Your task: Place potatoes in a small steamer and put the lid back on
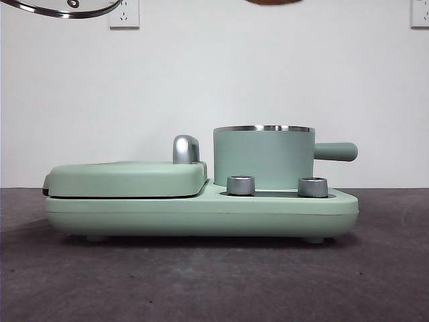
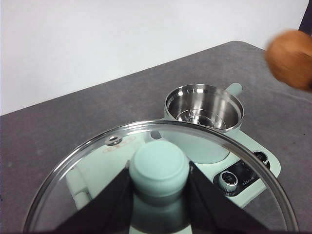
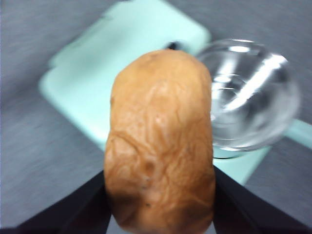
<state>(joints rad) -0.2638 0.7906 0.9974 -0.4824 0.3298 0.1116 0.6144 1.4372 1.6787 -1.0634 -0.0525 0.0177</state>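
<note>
The mint-green small steamer [image 1: 263, 156] stands uncovered on the right of the appliance, its steel inside [image 2: 204, 108] bare. My left gripper [image 2: 158, 178] is shut on the green knob of the glass lid [image 2: 97, 175] and holds it high above the griddle side; the lid's rim [image 1: 64, 8] shows at the front view's top left. My right gripper [image 3: 158, 195] is shut on the orange-brown potato [image 3: 161, 146], held in the air over the appliance beside the steamer [image 3: 248, 97]. The potato also shows at the left wrist view's edge [image 2: 291, 57] and at the front view's top edge [image 1: 273, 2].
The flat mint-green griddle [image 1: 127, 180] with its chrome handle [image 1: 186, 149] takes the appliance's left half. Two steel dials [image 1: 241, 185] sit in front of the steamer. The steamer's side handle [image 1: 335, 151] points right. Dark grey table [image 1: 214, 282] lies all around.
</note>
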